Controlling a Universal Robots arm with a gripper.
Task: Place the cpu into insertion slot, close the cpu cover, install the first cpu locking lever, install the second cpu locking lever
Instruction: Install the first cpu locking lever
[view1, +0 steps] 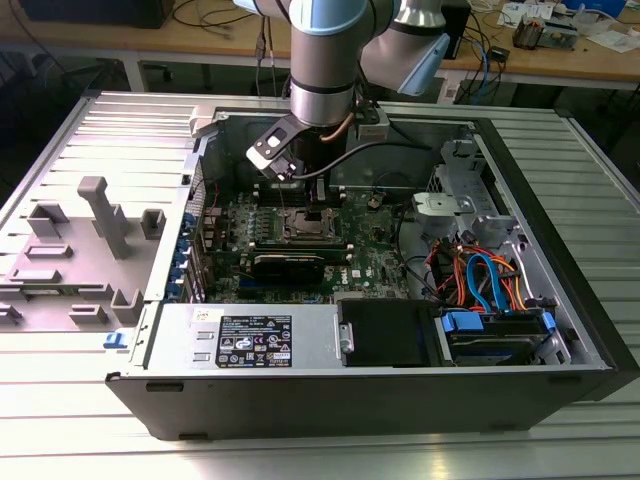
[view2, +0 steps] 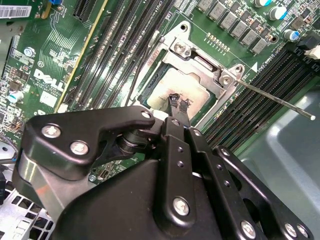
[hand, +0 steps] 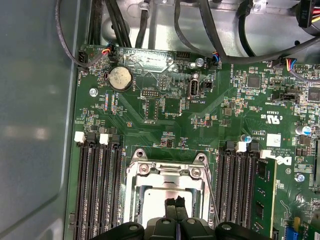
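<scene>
Fingertips pressed together, empty, my black gripper hangs over the silver-grey square cpu; ribbed metal table bears the open dark computer case.

white logo, on green circuit board

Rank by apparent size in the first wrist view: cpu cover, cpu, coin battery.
1. cpu cover
2. cpu, showing through its window
3. coin battery, smallest here, though farther from the camera
</scene>
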